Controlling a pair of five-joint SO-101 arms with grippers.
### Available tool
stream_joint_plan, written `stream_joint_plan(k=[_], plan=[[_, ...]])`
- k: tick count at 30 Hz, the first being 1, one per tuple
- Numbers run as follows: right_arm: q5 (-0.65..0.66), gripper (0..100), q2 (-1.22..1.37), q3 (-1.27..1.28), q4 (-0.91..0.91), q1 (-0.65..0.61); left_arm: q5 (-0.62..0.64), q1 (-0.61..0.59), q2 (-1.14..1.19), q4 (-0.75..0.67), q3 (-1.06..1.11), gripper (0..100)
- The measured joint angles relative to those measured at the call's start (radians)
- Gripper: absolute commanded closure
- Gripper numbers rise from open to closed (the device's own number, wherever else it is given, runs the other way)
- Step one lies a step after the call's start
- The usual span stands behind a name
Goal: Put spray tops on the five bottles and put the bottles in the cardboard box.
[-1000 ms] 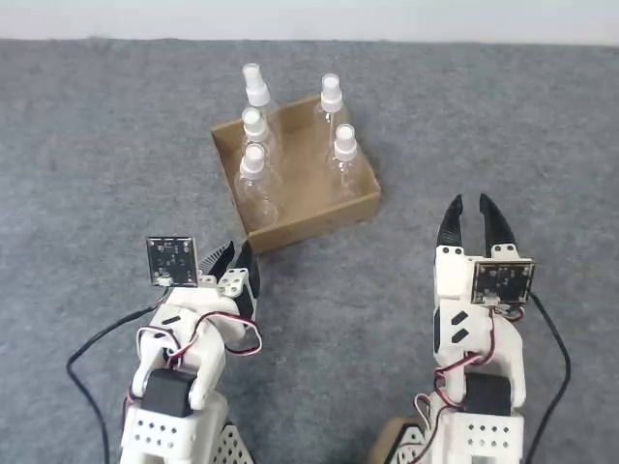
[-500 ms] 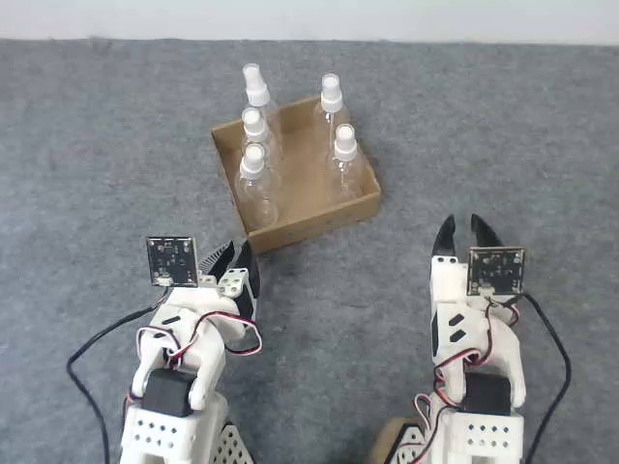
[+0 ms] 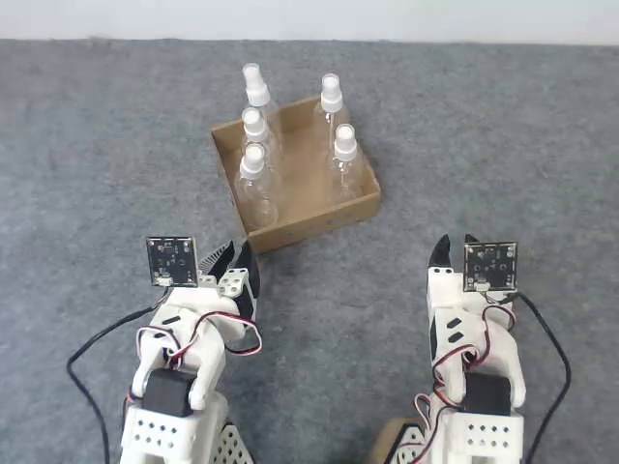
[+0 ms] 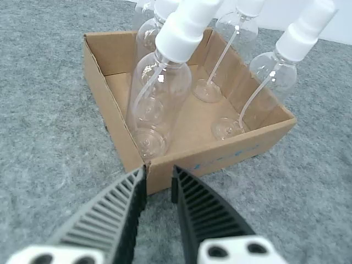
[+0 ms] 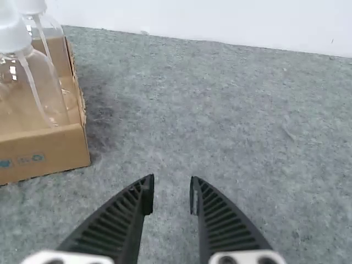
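Bright, even, diffuse light, no hard shadows anywhere. The cardboard box [image 3: 314, 222] throws a soft dark patch on the grey mat [image 5: 102, 113] just beside its side wall, plus a thin dark line along its base. Small glints on the clear bottles [image 4: 151, 104] inside the box. White spray tops [image 4: 184, 25] nearly washed out. White wall [image 5: 220, 16] beyond the box very bright.

btl spray tops [image 4: 308, 30] clipped at edge (left wrist view), cardboard box [image 5: 41, 151] mostly cut off, right wrist view

Clear bottles [image 3: 258, 189] with white spray tops [image 3: 253, 160] in a plain brown cardboard box [image 3: 320, 218]. Mottled grey felt mat [image 3: 97, 145] beneath, white wall [image 3: 309, 17] behind. White arms [image 3: 189, 333], ribbed black fingers [image 4: 113, 217], red and black wires [image 3: 453, 372].
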Motion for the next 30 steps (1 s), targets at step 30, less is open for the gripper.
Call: stream_joint_plan(k=[30], plan=[[-0.281, 92.2, 0.0, 0.0, 0.336, -0.245, 0.0, 0.0, 0.0, 0.0, 0.0, 93]])
